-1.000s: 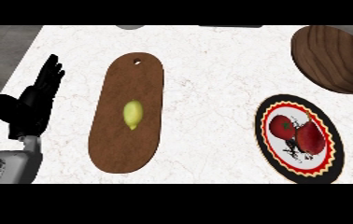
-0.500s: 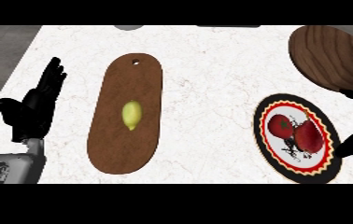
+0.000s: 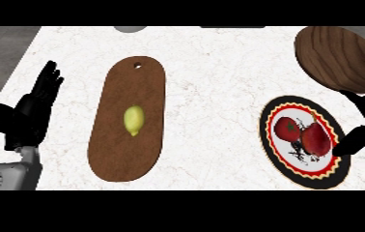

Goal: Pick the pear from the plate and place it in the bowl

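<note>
A round plate [image 3: 288,106] with a black, red and yellow rim lies at the right of the counter. On it sit a dark red pear [image 3: 318,139] and, touching it on the left, a round red fruit [image 3: 287,128]. A brown wooden bowl [image 3: 332,56] stands at the far right, just beyond the plate. Only parts of my right hand [image 3: 348,144] show at the right edge. One black finger lies against the pear's right side, and another finger [image 3: 353,98] shows at the bowl's near edge. My left hand [image 3: 34,111] rests open at the left edge, fingers up.
A long brown cutting board [image 3: 130,129] with a hole at its far end lies left of centre. On the board lies a yellow-green lemon [image 3: 134,120]. White marbled counter [image 3: 214,105] spreads between board and plate. A grey round object [image 3: 130,28] peeks in at the top edge.
My right hand has come in from the right edge and now reaches the plate beside the pear. The left hand has barely shifted. Fruits and board stay put.
</note>
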{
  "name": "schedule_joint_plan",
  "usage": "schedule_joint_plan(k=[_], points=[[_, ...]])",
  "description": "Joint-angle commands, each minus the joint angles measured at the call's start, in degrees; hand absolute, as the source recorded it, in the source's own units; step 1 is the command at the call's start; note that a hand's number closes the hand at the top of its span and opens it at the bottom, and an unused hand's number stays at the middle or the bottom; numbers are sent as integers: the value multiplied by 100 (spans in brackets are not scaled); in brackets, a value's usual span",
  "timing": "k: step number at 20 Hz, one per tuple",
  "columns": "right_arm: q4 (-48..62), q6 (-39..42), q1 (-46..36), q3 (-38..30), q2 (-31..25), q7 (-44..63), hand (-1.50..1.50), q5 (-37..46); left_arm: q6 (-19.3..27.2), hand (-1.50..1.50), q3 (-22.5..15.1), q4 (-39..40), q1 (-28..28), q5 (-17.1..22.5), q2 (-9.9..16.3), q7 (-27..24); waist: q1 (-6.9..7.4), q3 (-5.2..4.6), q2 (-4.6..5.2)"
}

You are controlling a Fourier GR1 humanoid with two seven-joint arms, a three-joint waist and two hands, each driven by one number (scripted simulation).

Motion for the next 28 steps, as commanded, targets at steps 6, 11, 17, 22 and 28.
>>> schedule_joint_plan(k=[6,11,17,22,28], points=[[409,269,175,-397,705,-310,-150,526,-259,0,301,795,-404,-135,-210,-425,-45,-1,6],[-427,310,661,-547,865,91,-150,771,-562,0,635,65,11,26,80,-53,-56,-2,-14],[1027,188,192,-838,1406,-774,-150,1631,-372,0,382,-253,15,-415,-382,242,-20,1,-1],[719,427,287,-1057,1528,-522,-150,1805,-385,0,389,-277,278,-595,-560,15,-25,-1,-7],[2453,-27,-506,-919,2167,-1496,150,2185,-538,0,566,254,114,-582,-511,-418,39,3,20]])
